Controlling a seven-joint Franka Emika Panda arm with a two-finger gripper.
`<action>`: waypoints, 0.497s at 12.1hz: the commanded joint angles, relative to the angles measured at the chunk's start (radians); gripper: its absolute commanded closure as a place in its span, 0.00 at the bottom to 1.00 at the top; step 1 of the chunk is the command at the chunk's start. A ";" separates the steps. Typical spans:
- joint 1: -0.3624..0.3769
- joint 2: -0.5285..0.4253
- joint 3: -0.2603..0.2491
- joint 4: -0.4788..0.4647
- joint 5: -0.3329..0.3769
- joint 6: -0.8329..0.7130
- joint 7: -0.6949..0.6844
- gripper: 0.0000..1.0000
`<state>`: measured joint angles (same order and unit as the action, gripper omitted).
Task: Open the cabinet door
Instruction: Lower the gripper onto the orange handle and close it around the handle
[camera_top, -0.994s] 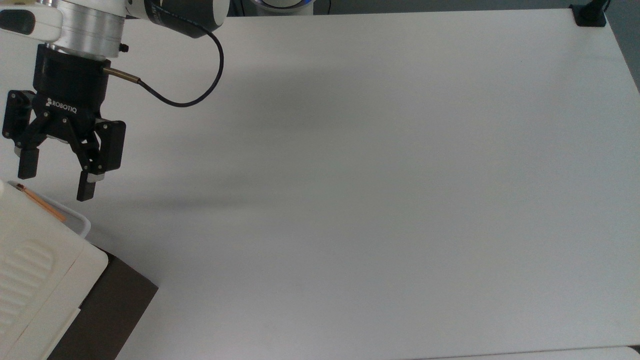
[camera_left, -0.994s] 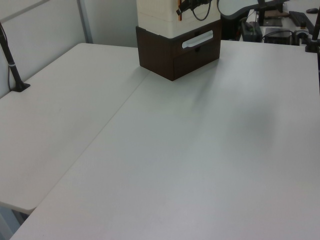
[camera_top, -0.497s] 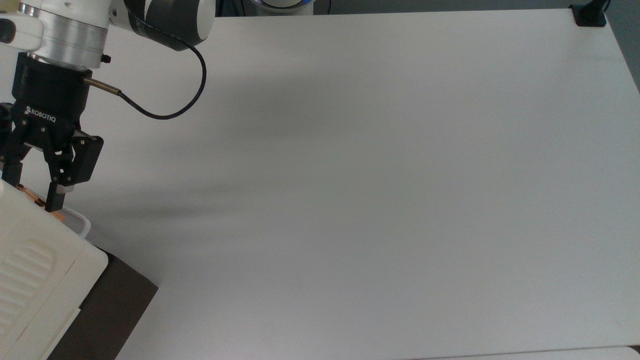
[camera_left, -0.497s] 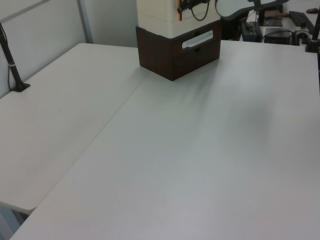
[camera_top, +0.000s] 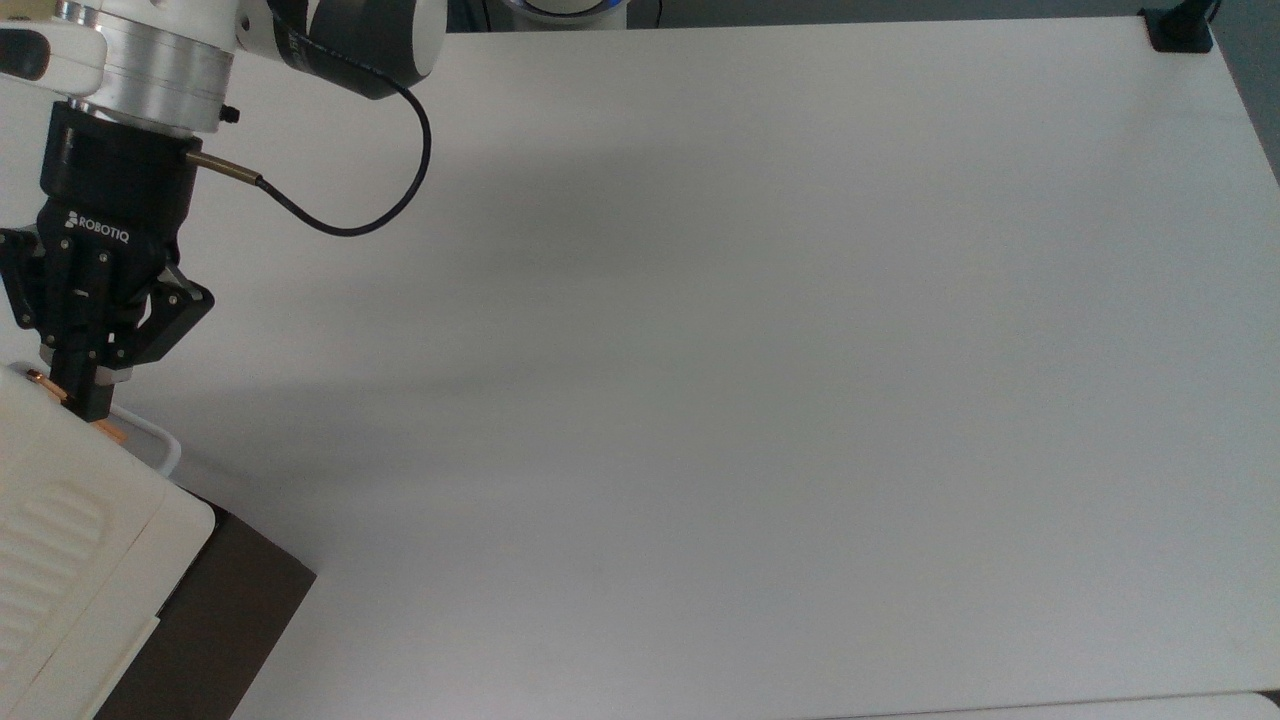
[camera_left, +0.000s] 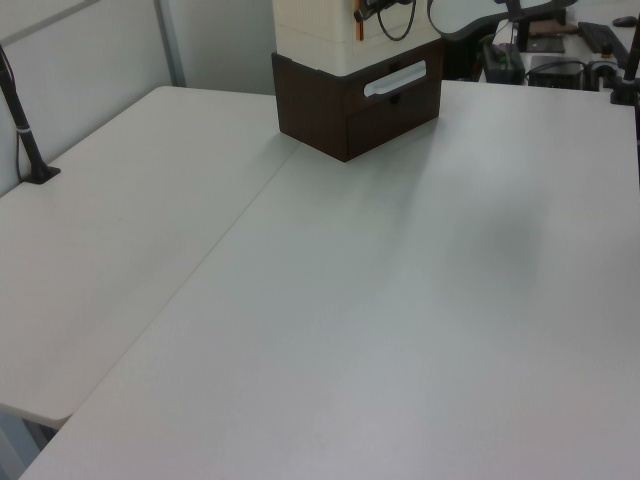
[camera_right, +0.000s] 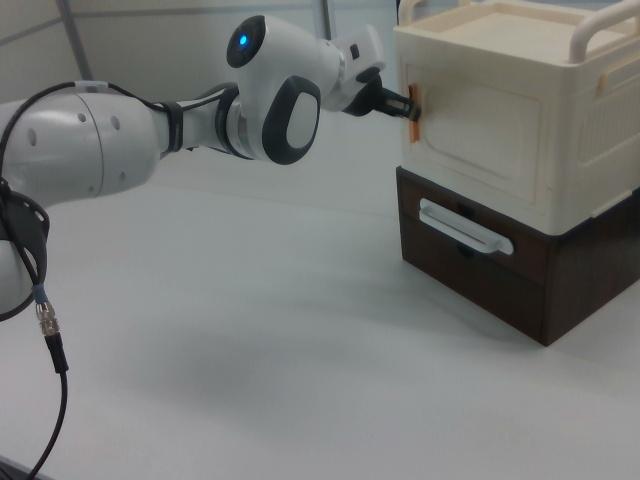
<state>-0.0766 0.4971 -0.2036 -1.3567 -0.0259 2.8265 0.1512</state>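
Note:
The cream cabinet (camera_right: 590, 130) stands on a dark base at the right view's right, and its ribbed top (camera_top: 60, 540) fills the top view's lower left corner. Its cabinet door (camera_right: 485, 135) lies flush with the front of the box. A thin copper-orange handle (camera_right: 415, 100) runs upright along the door's edge, and a short end of this handle (camera_top: 113, 431) sticks out past the fingers. My gripper (camera_top: 85, 403) is shut on the handle, reaching the door face level from the right view's left as the gripper (camera_right: 406, 103).
Under the cabinet sits a dark brown slab (camera_right: 480, 275) with a white tube rail (camera_right: 465, 228) on its front. The white table (camera_top: 750, 350) spreads wide to the top view's right. A black clamp (camera_top: 1180, 30) sits at its far corner, a black post (camera_left: 25, 130) at the left view's left.
My gripper moved a little, staying level, at the cabinet's corner, its open fingers straddled the copper handle, and they have now closed on it.

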 joint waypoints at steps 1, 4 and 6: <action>-0.003 -0.017 -0.011 -0.018 -0.016 0.011 0.025 0.94; -0.002 -0.086 0.001 -0.096 -0.008 -0.066 0.021 0.95; -0.002 -0.113 0.004 -0.090 0.009 -0.185 0.025 0.96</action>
<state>-0.0752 0.4739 -0.2001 -1.3755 -0.0252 2.7918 0.1514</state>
